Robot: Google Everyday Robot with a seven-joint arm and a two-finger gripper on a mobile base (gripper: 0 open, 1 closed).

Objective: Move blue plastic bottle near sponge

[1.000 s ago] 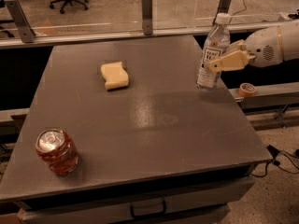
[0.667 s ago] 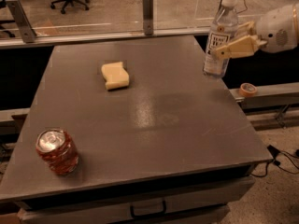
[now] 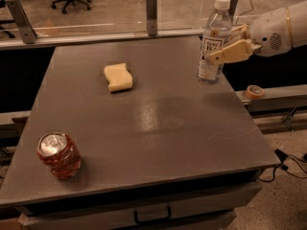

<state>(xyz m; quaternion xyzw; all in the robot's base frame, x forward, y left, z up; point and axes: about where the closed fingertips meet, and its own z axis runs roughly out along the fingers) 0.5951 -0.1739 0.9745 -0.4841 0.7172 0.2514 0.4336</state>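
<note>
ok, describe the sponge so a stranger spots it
On the grey table, the sponge lies slightly left of centre. The gripper holds the blue plastic bottle at the far right; a red can stands front left. Only the sponge is a pale yellow block.

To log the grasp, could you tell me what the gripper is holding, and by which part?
The gripper is shut on the blue plastic bottle, gripping its body at label height, well below the white cap.

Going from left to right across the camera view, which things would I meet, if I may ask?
Red can, sponge, blue plastic bottle, held by the gripper at the table's far right corner.
</note>
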